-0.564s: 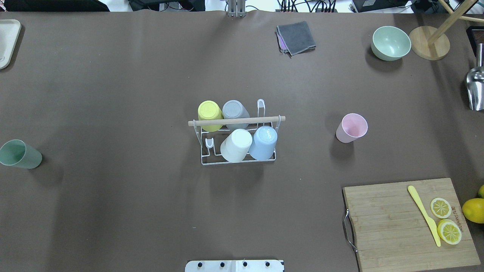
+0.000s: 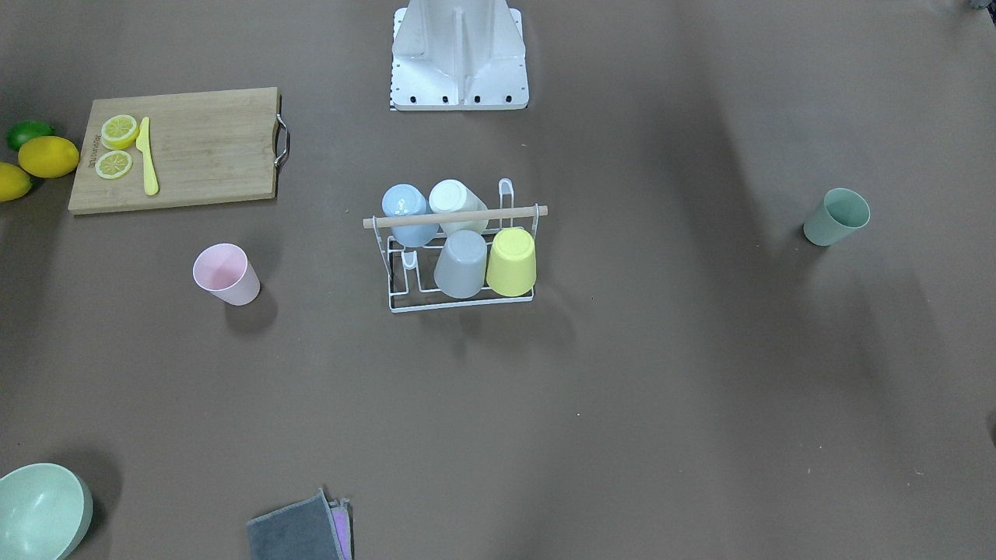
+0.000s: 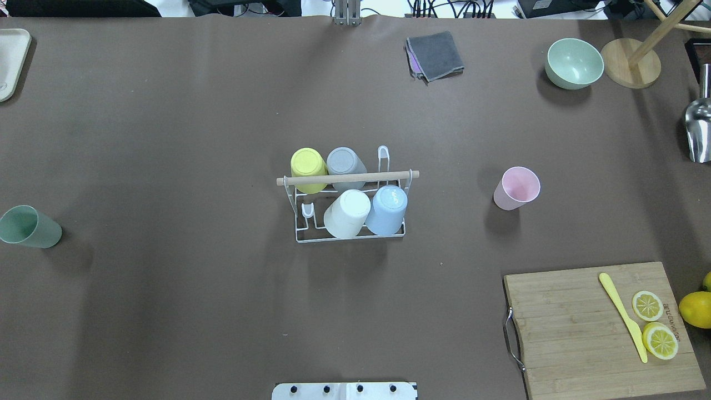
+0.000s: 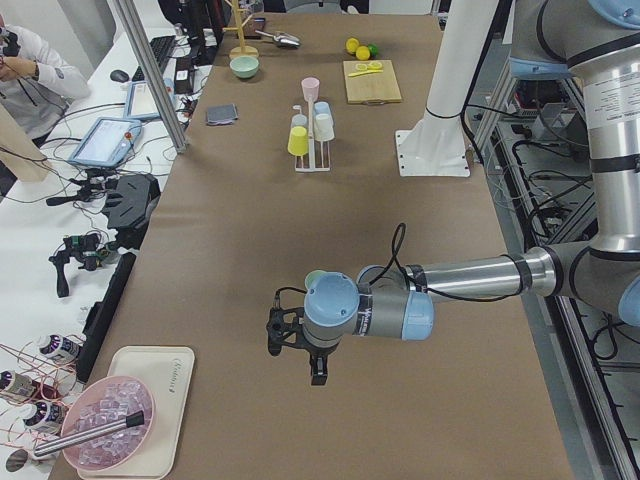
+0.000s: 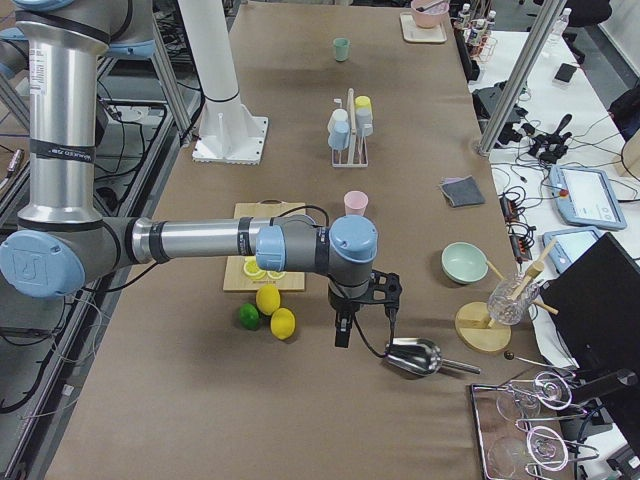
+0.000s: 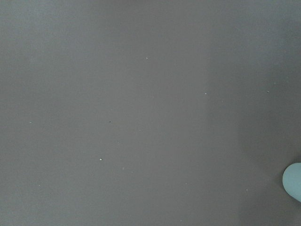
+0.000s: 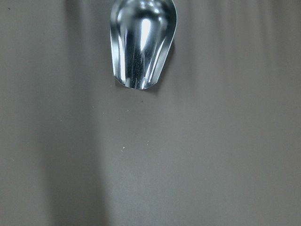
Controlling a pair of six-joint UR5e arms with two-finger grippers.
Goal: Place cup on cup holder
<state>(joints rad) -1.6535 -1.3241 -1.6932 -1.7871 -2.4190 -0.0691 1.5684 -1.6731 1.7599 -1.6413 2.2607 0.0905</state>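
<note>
The white wire cup holder (image 3: 347,179) with a wooden rod handle stands mid-table, also in the front view (image 2: 455,217). It holds upside-down yellow (image 3: 307,166), grey (image 3: 344,161), white (image 3: 347,213) and blue (image 3: 387,208) cups. A pink cup (image 3: 516,188) stands upright to its right. A green cup (image 3: 28,226) stands at the far left edge. My left gripper (image 4: 296,355) hangs near the green cup (image 4: 316,279) and shows only in the left side view. My right gripper (image 5: 360,320) shows only in the right side view. Both are open.
A metal scoop (image 7: 141,42) lies under my right wrist, at the table's right edge (image 3: 699,128). A cutting board (image 3: 583,322) with lemon slices and a yellow knife is front right. A green bowl (image 3: 574,63), grey cloth (image 3: 436,54) and wooden stand (image 3: 630,69) sit at the back.
</note>
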